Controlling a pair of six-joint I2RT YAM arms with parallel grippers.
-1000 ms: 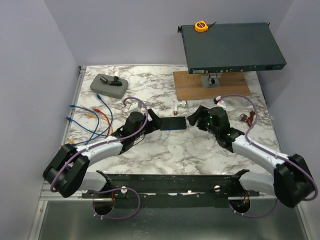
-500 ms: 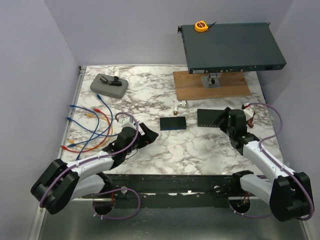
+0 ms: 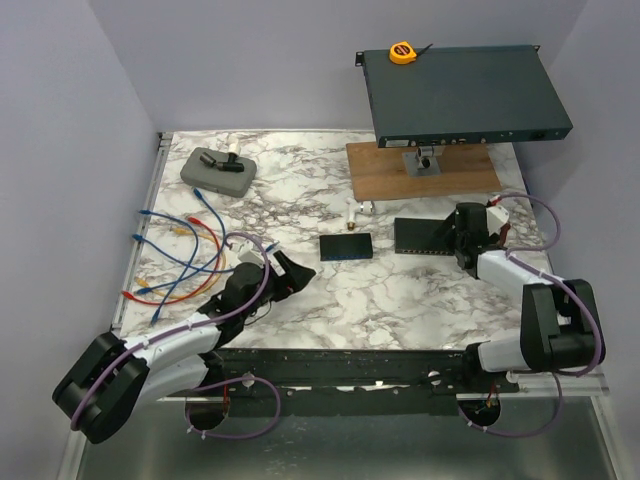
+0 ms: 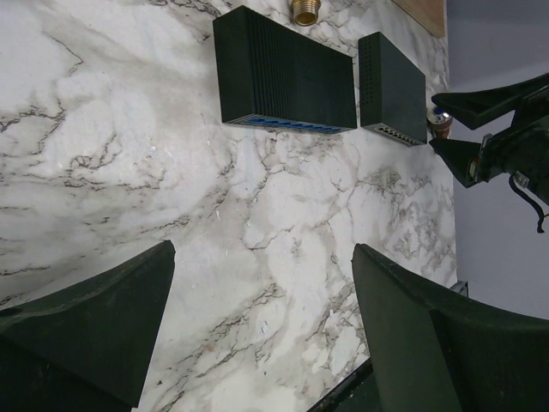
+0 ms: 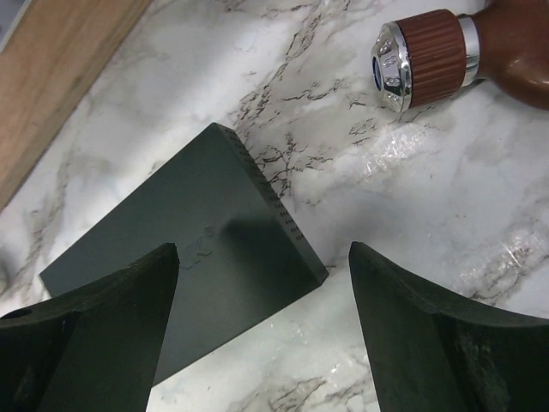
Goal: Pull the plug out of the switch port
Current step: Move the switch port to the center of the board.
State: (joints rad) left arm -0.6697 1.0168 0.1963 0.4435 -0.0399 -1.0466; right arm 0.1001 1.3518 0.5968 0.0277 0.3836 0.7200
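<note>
Lying crosswise, switch point(image 3: 347, 246), ports point(image 4: 287, 125) facing near side

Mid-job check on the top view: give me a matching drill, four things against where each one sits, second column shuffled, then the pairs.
Things:
1. tape measure
2. grey case
3. wooden board
4. patch cables

Places:
A. loose near the left edge of the table
B. on top of the rack-mount switch
C. far-left corner of the table
D. beneath the rack-mount switch, at the far right

Pairs: 1-B, 2-C, 3-D, 4-A
</note>
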